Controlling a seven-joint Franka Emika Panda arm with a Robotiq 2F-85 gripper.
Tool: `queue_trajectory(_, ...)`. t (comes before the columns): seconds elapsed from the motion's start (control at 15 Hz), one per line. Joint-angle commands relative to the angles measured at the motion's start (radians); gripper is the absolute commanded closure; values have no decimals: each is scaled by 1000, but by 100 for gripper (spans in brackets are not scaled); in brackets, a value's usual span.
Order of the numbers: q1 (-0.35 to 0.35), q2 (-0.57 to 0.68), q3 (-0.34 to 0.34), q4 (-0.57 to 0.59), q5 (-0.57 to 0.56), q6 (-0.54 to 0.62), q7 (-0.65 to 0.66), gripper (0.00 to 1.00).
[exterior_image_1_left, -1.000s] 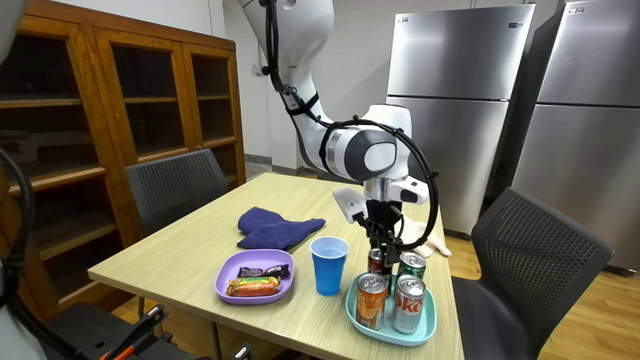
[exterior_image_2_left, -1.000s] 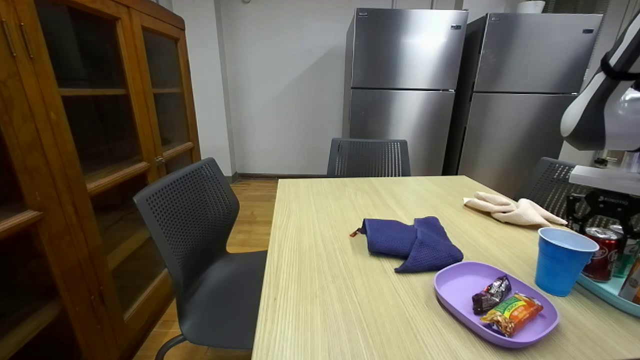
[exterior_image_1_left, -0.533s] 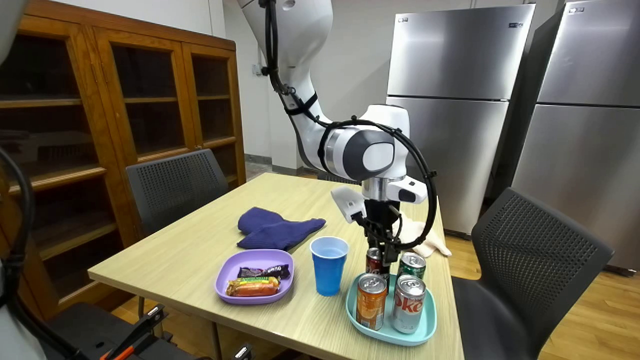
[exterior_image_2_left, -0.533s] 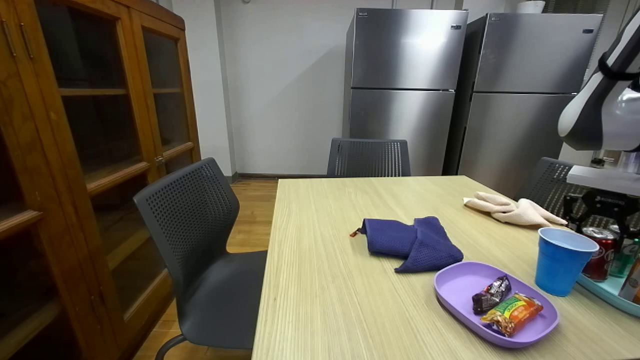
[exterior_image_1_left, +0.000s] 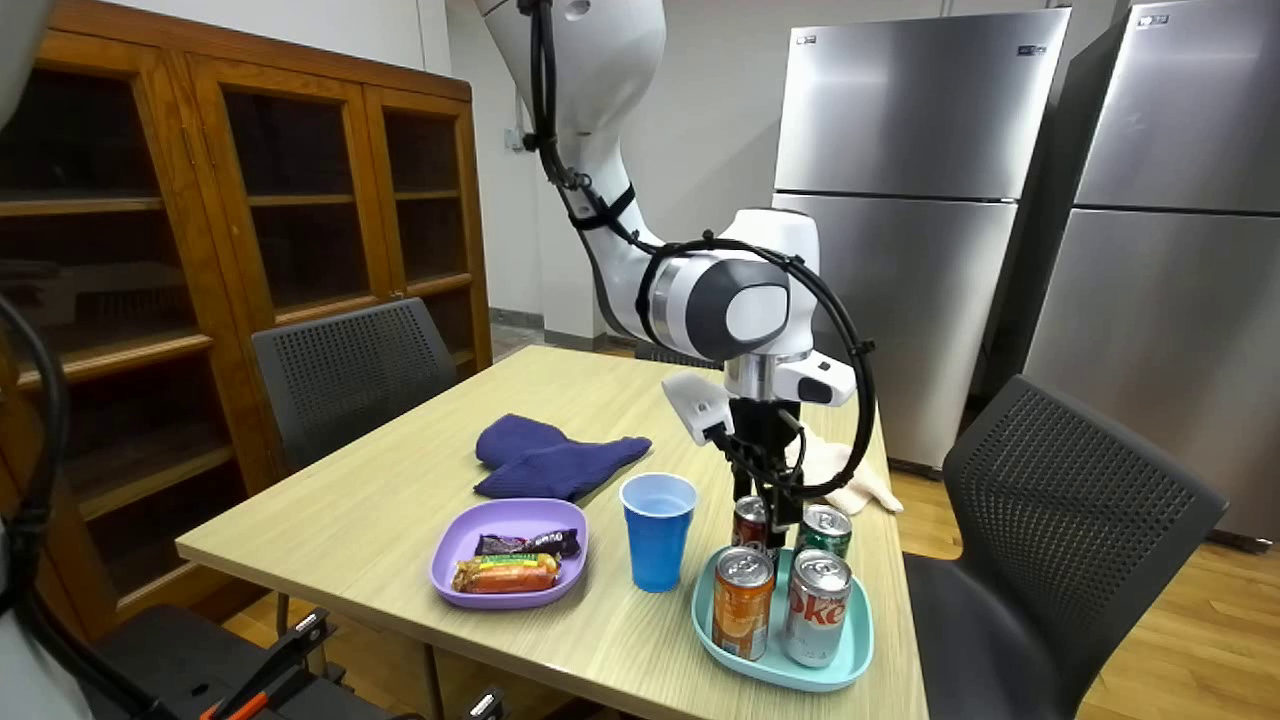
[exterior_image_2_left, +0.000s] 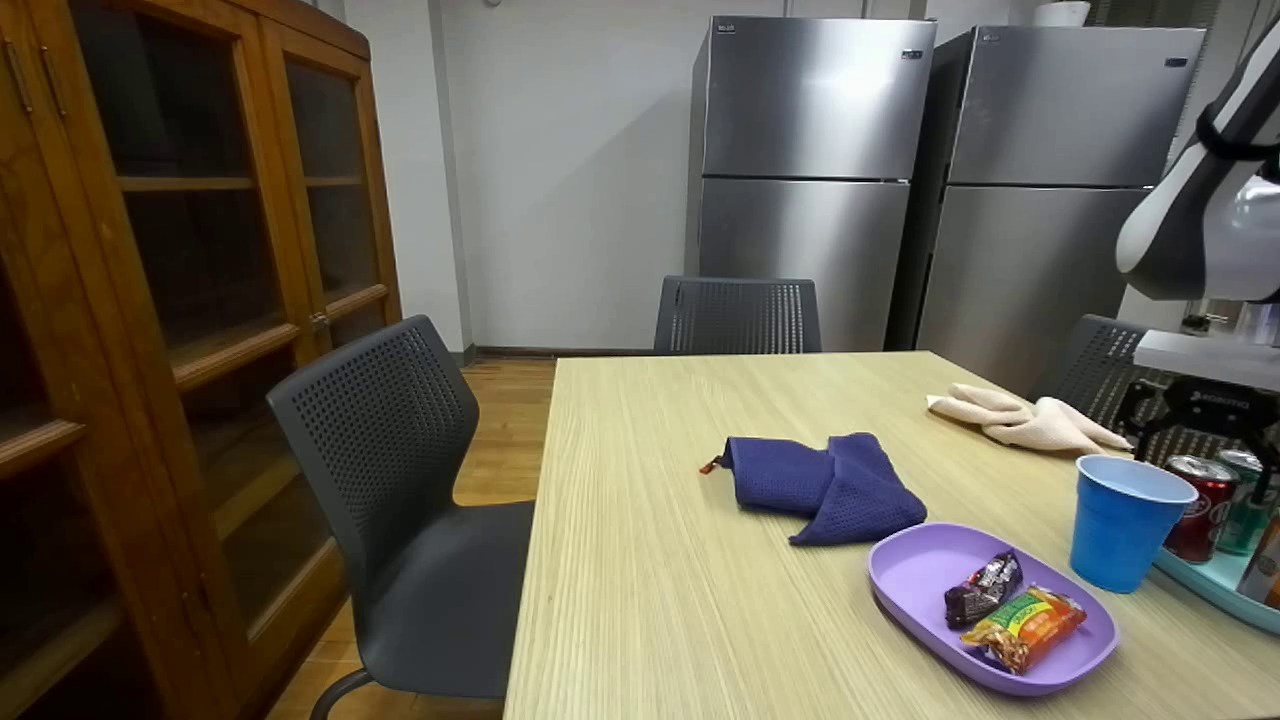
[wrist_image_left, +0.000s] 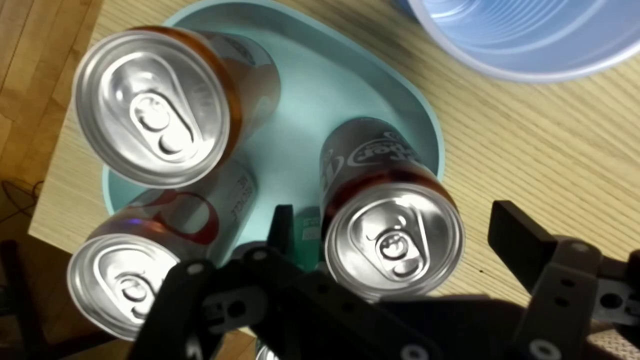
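Looks like the letting-go bit: the gripper (wrist_image_left: 394, 220) is spread wide, straddling the red can (wrist_image_left: 387, 205) that stands inside the tray (wrist_image_left: 305, 95). Next move probably just calls for an even, gentle lift away from the can.

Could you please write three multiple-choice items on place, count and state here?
1. Where is the blue cup, relative to the purple plate and teal tray?
A) on the tray
B) on the plate
C) between them

2. How many drink cans show?
A) two
B) four
C) six

3. The gripper is:
A) open
B) shut on a can
C) shut, empty

1 C: both exterior views show it.
2 B: orange can, silver can, green can, red can.
3 A: the wrist view shows its fingers apart.
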Motion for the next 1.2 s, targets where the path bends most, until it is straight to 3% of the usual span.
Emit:
queue_trajectory(0.0,-10,-31,8,-5,-5,-14,-22,0)
queue_trajectory(0.73,-16,-149,1,-13,3,-104,-10,0)
queue_trajectory(1.13,-26,-248,31,-39,10,-168,-96,0)
